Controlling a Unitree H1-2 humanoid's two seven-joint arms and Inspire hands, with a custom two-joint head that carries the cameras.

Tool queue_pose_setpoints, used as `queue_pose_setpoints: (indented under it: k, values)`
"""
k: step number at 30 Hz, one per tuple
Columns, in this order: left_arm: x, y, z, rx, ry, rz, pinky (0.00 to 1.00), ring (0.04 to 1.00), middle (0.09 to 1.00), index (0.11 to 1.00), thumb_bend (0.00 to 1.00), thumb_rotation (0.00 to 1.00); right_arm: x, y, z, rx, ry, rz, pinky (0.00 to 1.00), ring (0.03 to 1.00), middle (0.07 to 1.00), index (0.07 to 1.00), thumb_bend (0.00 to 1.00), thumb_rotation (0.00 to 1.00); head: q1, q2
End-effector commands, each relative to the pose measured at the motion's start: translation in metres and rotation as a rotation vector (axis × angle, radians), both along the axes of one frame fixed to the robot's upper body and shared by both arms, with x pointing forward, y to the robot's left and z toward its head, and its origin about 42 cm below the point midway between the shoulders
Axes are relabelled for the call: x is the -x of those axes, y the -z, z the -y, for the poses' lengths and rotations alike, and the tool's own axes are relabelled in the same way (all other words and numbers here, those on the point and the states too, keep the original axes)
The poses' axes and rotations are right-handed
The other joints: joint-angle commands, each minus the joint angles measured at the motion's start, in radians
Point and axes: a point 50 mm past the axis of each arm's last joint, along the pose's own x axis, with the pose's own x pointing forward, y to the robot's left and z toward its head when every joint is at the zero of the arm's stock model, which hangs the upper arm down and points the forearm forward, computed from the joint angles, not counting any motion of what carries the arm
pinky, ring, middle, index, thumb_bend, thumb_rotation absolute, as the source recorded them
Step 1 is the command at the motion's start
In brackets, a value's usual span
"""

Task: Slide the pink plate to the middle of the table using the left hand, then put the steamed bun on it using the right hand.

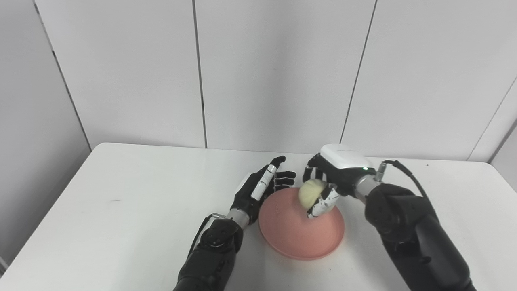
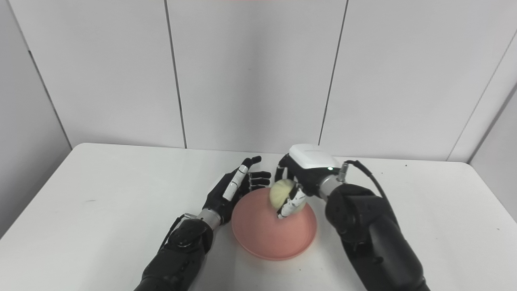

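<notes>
In the left eye view, the round pink plate (image 1: 301, 232), smooth with a low rim, lies near the middle of the white table (image 1: 121, 202). The right hand (image 1: 327, 182) holds the pale, rounded bun (image 1: 310, 193) over the plate's far part. The left hand (image 1: 264, 186), fingers spread and empty, is just beside the plate's left rim.

In the right eye view, the bun (image 2: 282, 193) shows faint folds. Whether it touches the plate (image 2: 270, 238) is hard to tell.
</notes>
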Motion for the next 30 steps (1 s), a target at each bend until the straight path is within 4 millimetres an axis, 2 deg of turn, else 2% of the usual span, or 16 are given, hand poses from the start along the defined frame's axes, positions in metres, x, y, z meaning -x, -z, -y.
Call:
queue_pose_setpoints:
  k: [1,5,12,19,24,26,28,29,30]
  values:
    - [0.011,0.024,-0.004,-0.034,0.003,-0.099,0.71,0.708,0.696,0.868,0.76,0.89,-0.004,-0.011,-0.006,-0.001,-0.016,0.06,0.19,0.272,0.474,0.489,0.53,0.0,-0.003,0.003]
    - [0.011,0.024,-0.006,-0.034,0.003,-0.102,0.71,0.702,0.691,0.865,0.76,0.89,-0.009,0.01,-0.009,0.002,-0.041,0.031,0.21,0.298,0.476,0.489,0.53,0.0,-0.008,0.003]
    - [0.01,0.023,-0.005,-0.032,0.0,-0.103,0.71,0.709,0.69,0.86,0.74,0.89,-0.013,0.032,-0.007,-0.009,-0.068,0.023,0.22,0.301,0.475,0.49,0.53,0.0,-0.014,0.007]
    - [0.01,0.022,-0.004,-0.034,0.004,-0.104,0.72,0.707,0.69,0.859,0.75,0.88,-0.017,0.047,-0.006,0.028,-0.086,0.01,0.25,0.323,0.477,0.491,0.53,0.0,-0.016,0.011]
    - [0.01,0.021,-0.004,-0.044,0.007,-0.107,0.71,0.712,0.695,0.858,0.76,0.89,-0.018,0.053,-0.007,0.04,-0.097,0.024,0.3,0.382,0.483,0.492,0.53,0.01,-0.016,0.012]
    - [0.01,0.022,-0.004,-0.051,0.01,-0.109,0.71,0.715,0.701,0.859,0.76,0.89,-0.017,0.052,-0.007,0.041,-0.101,0.034,0.32,0.41,0.449,0.527,0.52,0.01,-0.016,0.012]
    - [0.01,0.022,-0.005,-0.054,0.014,-0.11,0.72,0.724,0.732,0.863,0.76,0.9,-0.016,0.052,-0.007,0.038,-0.102,0.046,0.38,0.469,0.539,0.504,0.51,0.13,-0.014,0.013]
    - [0.01,0.022,-0.005,-0.056,0.016,-0.11,0.72,0.728,0.742,0.867,0.76,0.91,-0.015,0.051,-0.007,0.031,-0.107,0.061,0.38,0.481,0.558,0.573,0.63,0.31,-0.012,0.012]
    - [0.01,0.021,-0.005,-0.058,0.015,-0.108,0.71,0.727,0.747,0.869,0.76,0.91,-0.014,0.051,-0.007,0.026,-0.111,0.073,0.39,0.495,0.579,0.615,0.71,0.44,-0.012,0.012]
